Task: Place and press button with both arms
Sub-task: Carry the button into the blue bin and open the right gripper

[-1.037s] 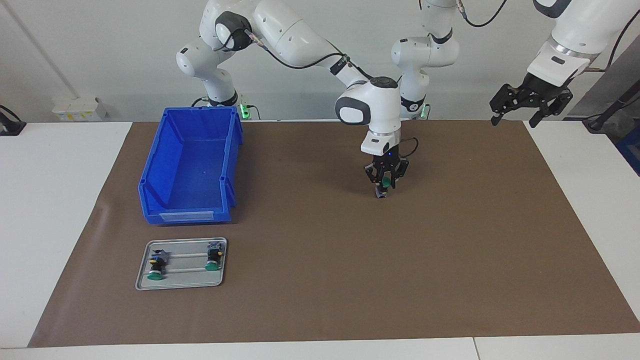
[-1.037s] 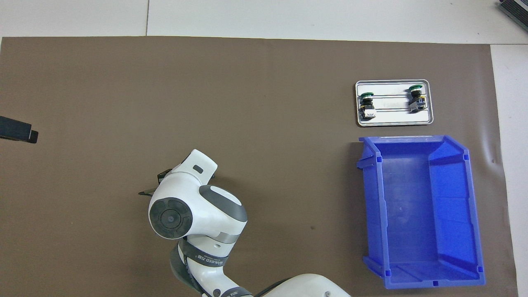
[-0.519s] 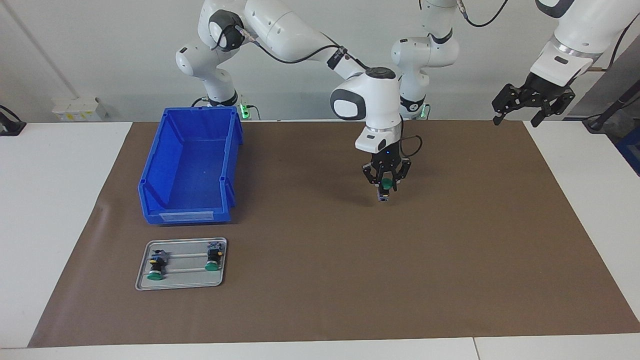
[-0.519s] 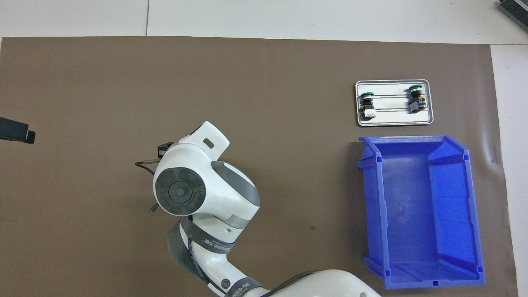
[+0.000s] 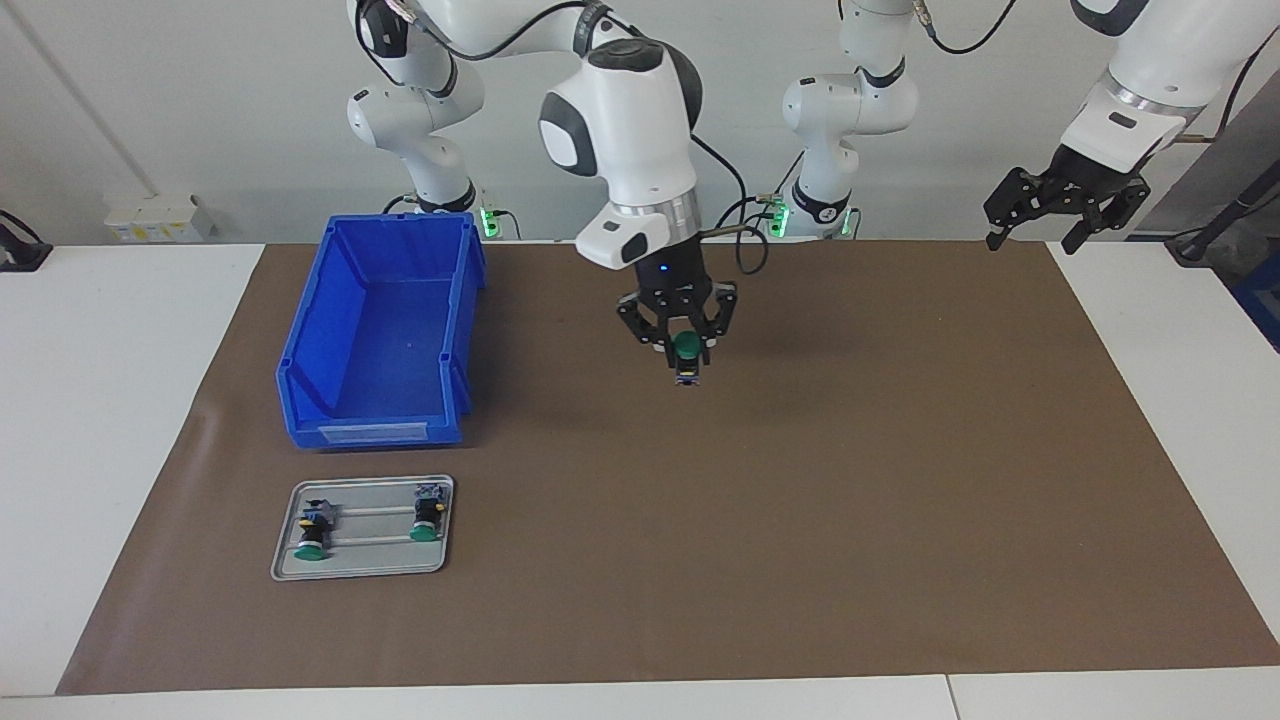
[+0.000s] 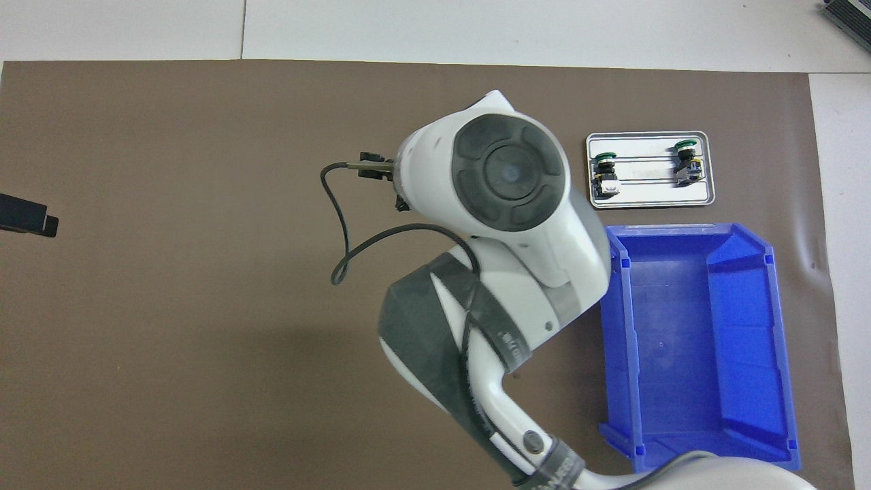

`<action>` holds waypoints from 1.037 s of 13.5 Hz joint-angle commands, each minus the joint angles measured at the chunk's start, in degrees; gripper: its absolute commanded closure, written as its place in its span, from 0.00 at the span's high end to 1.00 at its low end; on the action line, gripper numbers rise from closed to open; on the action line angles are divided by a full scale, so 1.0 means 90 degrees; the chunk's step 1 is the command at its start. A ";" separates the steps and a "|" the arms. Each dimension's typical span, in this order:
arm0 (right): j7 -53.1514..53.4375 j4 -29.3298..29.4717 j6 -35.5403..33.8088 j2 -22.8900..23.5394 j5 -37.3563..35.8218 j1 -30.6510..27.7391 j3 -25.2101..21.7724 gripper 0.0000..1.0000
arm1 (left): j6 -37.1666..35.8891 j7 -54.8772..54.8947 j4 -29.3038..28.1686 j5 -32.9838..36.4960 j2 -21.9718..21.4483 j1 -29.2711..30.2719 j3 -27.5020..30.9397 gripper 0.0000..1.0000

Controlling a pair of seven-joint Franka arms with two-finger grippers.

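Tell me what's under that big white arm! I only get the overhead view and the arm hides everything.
Observer: The right gripper is under it, shut on the button, up in the air over the brown mat.
Operator: Which way up is the button?
Observer: Its green cap is on top, and its body points down at the mat.
Operator: What about the other arm? I just see a black tip at the edge.
Observer: That is the left gripper. It waits open and raised, over the mat's edge at the left arm's end of the table.
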 commanded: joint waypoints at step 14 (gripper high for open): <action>-0.7004 -0.5516 0.0276 -0.3329 0.1109 -0.4108 0.0048 0.00 | -0.0037 -0.0080 -0.0181 0.0123 -0.0173 0.0000 -0.0015 1.00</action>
